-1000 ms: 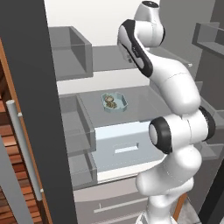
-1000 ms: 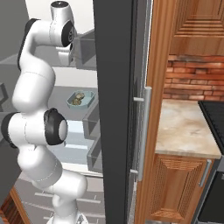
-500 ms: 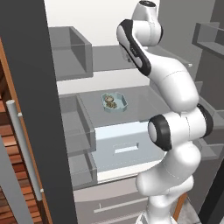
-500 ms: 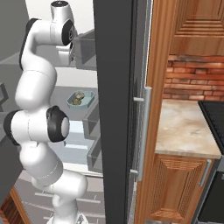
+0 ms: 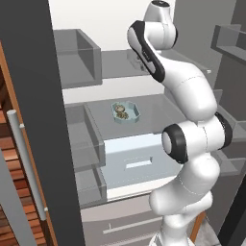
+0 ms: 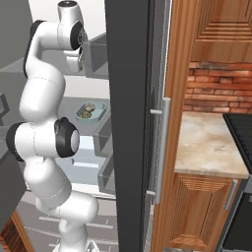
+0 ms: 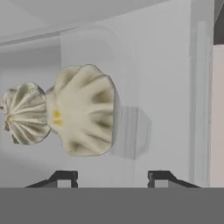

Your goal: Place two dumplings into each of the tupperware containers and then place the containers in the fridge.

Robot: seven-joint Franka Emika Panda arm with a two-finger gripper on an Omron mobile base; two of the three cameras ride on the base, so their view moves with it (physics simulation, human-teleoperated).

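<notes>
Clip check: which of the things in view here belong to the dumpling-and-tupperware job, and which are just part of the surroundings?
Part of the job:
- teal tupperware container on a fridge shelf, dumplings inside
- two dumplings in a grey container, close before the gripper
- fridge, door open

Surroundings:
- pale blue drawer
- wooden cabinets
- stone countertop
- brick wall

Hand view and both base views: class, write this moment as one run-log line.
gripper: open, nothing between fingertips | two dumplings in grey container ahead | teal container with dumplings on fridge shelf | fridge door open

Red brick wall (image 6: 216, 83) behind beige countertop (image 6: 206, 145)
</notes>
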